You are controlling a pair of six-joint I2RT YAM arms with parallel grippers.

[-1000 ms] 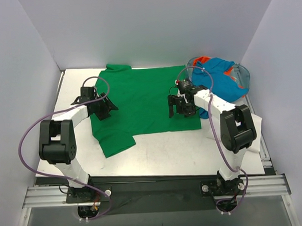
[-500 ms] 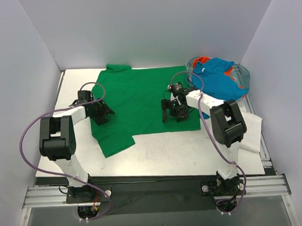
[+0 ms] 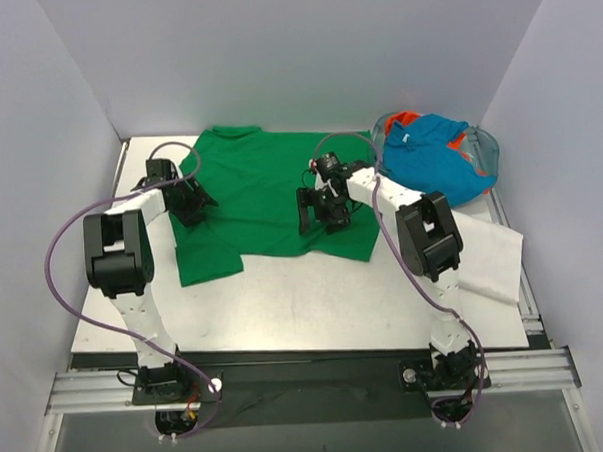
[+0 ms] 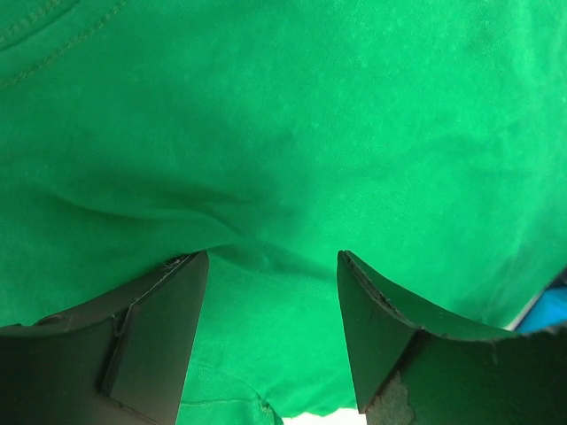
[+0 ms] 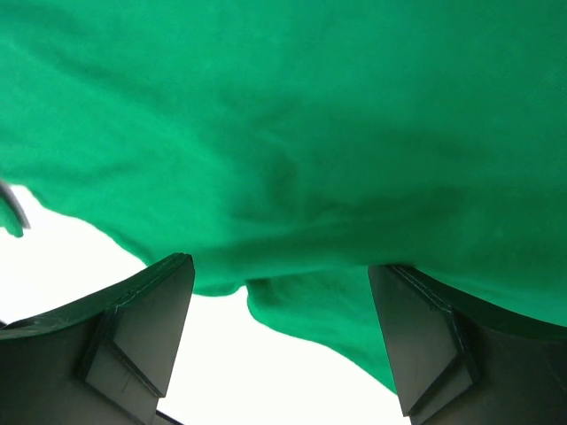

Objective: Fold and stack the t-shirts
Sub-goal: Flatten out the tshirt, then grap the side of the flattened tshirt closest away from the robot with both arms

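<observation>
Reading left pincer (image 4: 272, 266) as spread wide, pressed down on green t-shirt (image 3: 265, 183) by its left sleeve, with cloth puckered in the gap and not clamped. Same for right pincer (image 5: 282, 270): gaping, sitting over the shirt's near-right hem. Spread mostly flat on the surface (image 3: 315, 305), no fold made yet. Just right of it: heap of turquoise t-shirt (image 3: 434, 160) over orange-red t-shirt (image 3: 407, 119). Judging this as first-fold setup. Next: pinch both edges, lift together, carry across evenly.
</observation>
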